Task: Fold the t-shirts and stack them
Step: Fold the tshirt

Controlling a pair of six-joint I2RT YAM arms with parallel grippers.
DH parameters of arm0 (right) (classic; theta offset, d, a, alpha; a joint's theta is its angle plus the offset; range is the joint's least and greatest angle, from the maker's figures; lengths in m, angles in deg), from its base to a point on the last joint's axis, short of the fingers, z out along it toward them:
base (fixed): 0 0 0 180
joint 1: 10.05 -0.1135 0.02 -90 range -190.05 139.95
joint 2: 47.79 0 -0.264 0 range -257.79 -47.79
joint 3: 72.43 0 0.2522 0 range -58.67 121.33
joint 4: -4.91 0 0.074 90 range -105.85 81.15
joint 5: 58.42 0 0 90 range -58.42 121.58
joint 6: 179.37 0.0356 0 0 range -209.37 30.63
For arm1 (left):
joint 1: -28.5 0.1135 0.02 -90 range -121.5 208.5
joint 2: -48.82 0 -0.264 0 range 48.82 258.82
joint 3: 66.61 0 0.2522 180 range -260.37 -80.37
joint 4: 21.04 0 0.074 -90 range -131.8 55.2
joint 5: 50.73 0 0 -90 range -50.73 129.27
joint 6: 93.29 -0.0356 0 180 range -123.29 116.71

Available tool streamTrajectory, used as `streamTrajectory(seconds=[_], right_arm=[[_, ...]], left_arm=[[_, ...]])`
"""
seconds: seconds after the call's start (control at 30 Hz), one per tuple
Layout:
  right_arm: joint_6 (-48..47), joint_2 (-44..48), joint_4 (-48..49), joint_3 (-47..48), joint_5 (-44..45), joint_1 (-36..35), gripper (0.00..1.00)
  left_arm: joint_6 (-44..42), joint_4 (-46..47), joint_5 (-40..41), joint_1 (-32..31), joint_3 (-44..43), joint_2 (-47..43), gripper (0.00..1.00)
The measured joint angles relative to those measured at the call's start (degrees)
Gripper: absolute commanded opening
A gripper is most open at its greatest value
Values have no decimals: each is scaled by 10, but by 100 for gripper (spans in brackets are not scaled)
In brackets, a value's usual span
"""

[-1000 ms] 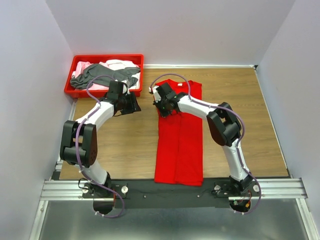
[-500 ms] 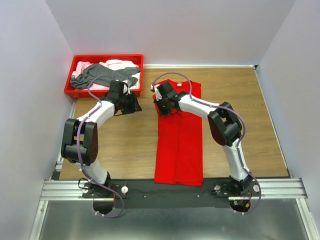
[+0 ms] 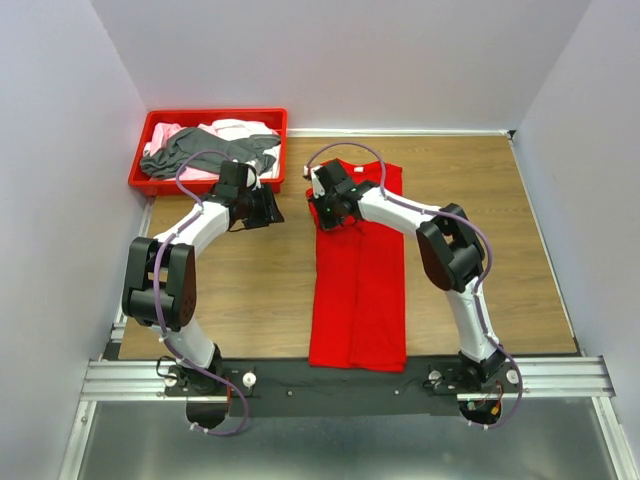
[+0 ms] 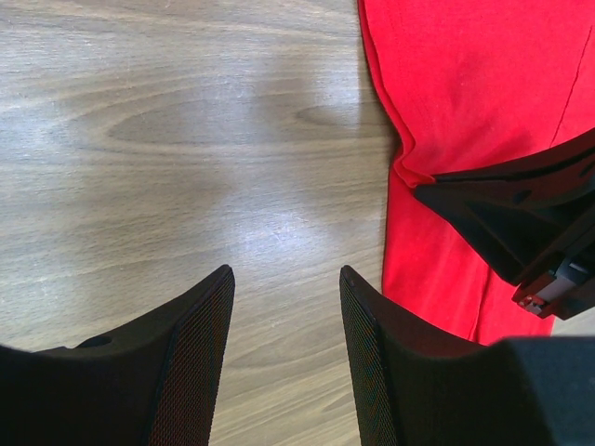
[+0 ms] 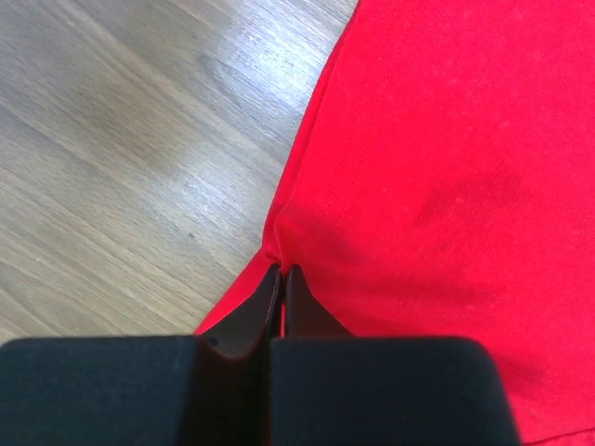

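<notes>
A bright red t-shirt (image 3: 360, 290) lies on the wooden table, folded lengthwise into a long strip. My right gripper (image 3: 325, 213) sits at the strip's upper left edge, shut on a pinch of the red t-shirt's (image 5: 446, 167) hem, its fingertips (image 5: 281, 269) pressed together. My left gripper (image 3: 272, 208) hovers over bare wood just left of the shirt, open with nothing between its fingers (image 4: 285, 271). In the left wrist view the red t-shirt (image 4: 465, 93) and the right gripper (image 4: 521, 214) show at the right. More t-shirts, dark grey (image 3: 205, 150) and pale pink (image 3: 165, 133), lie heaped in the tray.
A rigid red plastic tray (image 3: 215, 112) stands at the back left corner of the table. White walls close in the table on the left, back and right. Bare wood (image 3: 480, 230) shows right of the red shirt and between the arms.
My right gripper has barely moved at the shirt's left edge and stayed fully shut on the cloth. The left arm has hardly moved.
</notes>
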Motion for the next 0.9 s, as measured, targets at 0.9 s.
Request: streamTrajectory(seconds=[0.9], right_arm=[[121, 49, 61, -84, -87, 117, 1]], left_arm=[[5, 4, -3, -19, 0, 10, 57]])
